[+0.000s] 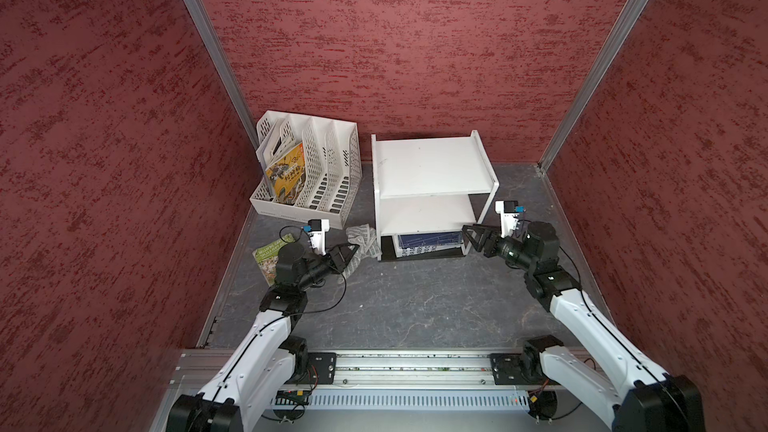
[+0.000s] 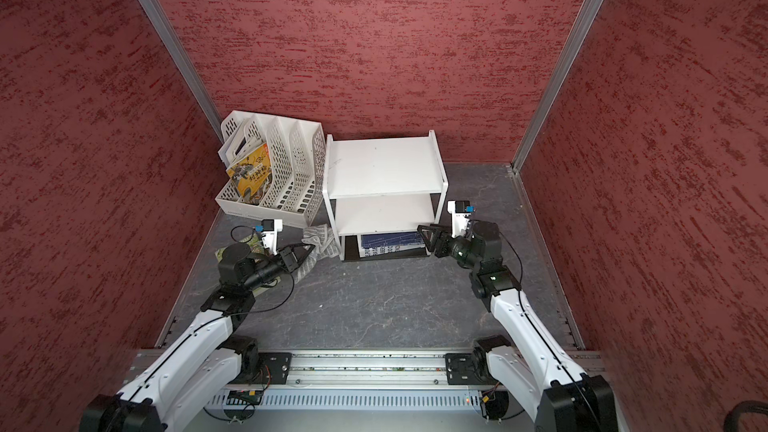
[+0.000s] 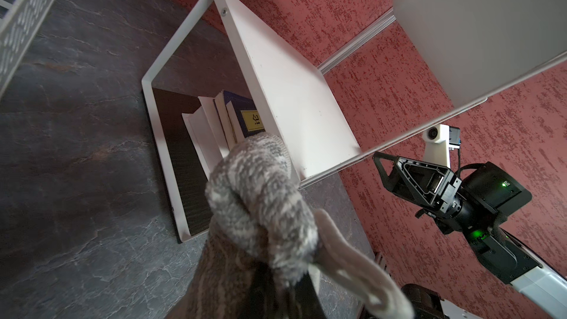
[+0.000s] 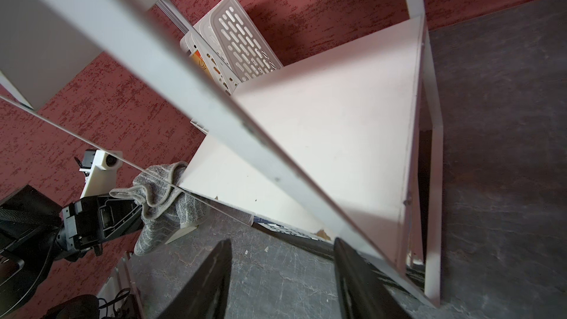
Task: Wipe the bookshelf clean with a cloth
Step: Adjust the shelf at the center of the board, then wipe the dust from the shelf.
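The white bookshelf (image 1: 432, 168) (image 2: 382, 168) stands at the back middle of the floor, and its boards show in both wrist views (image 3: 291, 93) (image 4: 337, 124). The grey-and-white striped cloth (image 1: 363, 238) (image 2: 318, 243) (image 3: 257, 197) (image 4: 162, 207) hangs bunched beside the shelf's front left corner. My left gripper (image 1: 355, 249) (image 2: 311, 249) is shut on it, and the cloth hides the fingertips in the left wrist view. My right gripper (image 1: 467, 234) (image 2: 424, 234) (image 4: 282, 240) is open at the shelf's front right corner, beside the thin frame leg. Only floor shows between its fingers.
A white perforated file rack (image 1: 316, 168) holding books stands left of the shelf. A green book (image 1: 266, 255) lies on the floor under my left arm. A blue book (image 1: 428, 243) lies on the lowest board. Red walls close in three sides.
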